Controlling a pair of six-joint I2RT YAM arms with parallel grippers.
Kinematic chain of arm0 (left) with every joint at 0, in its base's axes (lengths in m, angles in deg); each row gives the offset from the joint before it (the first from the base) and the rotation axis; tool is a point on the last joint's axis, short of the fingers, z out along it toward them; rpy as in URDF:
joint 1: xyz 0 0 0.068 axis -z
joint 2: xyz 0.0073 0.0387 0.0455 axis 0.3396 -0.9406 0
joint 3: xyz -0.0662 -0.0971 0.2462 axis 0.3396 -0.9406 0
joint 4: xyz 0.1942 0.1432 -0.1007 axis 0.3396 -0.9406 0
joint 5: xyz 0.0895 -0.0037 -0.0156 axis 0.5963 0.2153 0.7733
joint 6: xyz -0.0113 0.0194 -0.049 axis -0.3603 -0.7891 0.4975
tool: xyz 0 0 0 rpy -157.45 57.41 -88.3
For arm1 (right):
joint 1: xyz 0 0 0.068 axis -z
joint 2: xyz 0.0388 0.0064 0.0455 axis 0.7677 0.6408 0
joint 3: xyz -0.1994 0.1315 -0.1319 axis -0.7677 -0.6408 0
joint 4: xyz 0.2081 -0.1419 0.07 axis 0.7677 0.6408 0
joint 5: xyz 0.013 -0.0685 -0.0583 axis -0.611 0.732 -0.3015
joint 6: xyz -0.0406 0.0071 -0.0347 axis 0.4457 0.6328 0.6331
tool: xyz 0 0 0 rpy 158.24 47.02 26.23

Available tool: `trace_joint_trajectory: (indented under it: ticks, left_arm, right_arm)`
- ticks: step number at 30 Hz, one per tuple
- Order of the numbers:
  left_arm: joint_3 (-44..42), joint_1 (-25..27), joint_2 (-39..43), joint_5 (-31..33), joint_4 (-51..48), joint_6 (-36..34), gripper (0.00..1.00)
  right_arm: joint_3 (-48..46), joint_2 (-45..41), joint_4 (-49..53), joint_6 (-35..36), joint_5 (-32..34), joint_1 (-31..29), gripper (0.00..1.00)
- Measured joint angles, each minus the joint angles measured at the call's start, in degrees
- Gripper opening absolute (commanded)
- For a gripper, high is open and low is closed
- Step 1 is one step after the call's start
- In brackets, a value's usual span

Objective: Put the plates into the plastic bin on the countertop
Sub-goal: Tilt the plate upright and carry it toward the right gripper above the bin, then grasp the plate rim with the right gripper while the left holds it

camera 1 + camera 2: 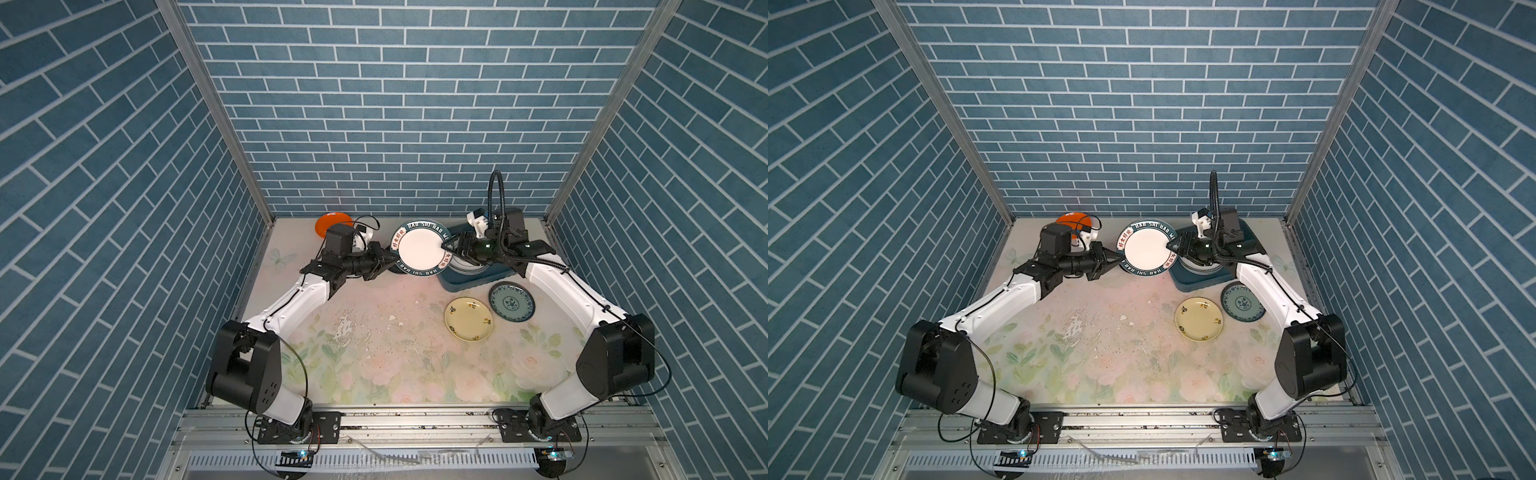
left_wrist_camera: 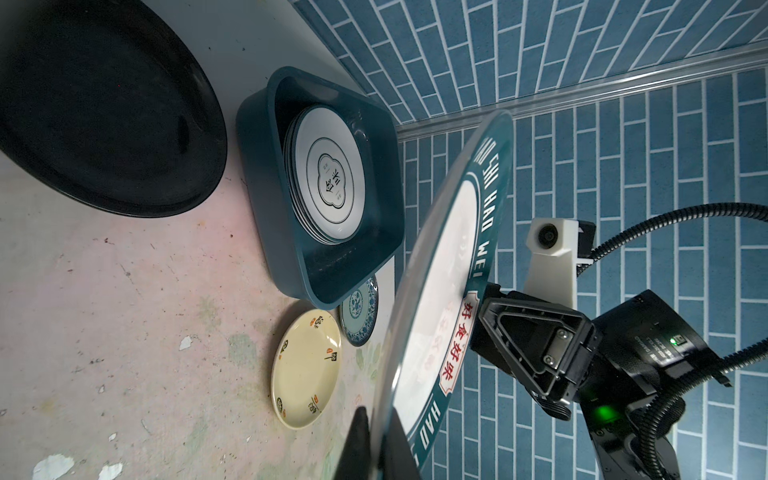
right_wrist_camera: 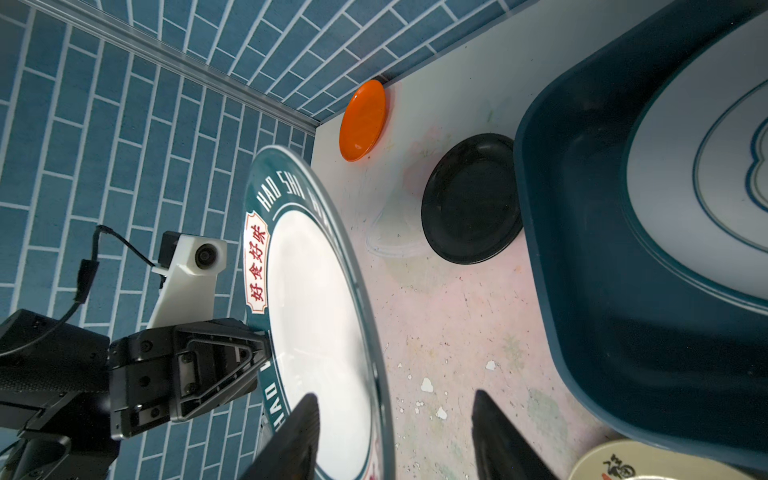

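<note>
Top views: at upper centre the lettered plate (image 1: 419,248) is pinched by the left gripper (image 1: 392,262). Its opposite rim is straddled by parted jaws of the right gripper (image 1: 445,246), likely for handover to the plastic bin (image 1: 461,286) alongside.

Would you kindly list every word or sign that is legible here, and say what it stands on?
"HAO SHI HAO WEI": teal rim of the lettered plate.
"好食好味": red panels on that rim.
Marks on the quatrefoil plate and pale yellow plate: too small to read.
</note>
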State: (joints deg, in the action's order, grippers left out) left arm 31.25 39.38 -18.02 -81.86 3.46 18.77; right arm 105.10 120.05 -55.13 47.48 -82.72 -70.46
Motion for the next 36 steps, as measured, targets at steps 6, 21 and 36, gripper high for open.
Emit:
trace_joint_trajectory:
  ticks: [6, 21, 36]
  left_arm:
    - [0.0, 0.0, -0.39, -0.04, 0.28, 0.09, 0.05]
    - [0.02, -0.13, -0.68, 0.2, 0.68, 1.07, 0.1]
    - [0.5, -0.02, -0.11, 1.77, 0.44, -0.44, 0.92]
  right_arm:
    - [-1.18, -0.11, -2.43, -2.16, -0.52, 0.68, 0.37]
    - [-1.62, -0.26, -4.31, -3.41, -1.46, 0.79, 0.01]
    - [-2.58, -0.42, -3.91, -4.61, 0.02, 1.2, 0.0]
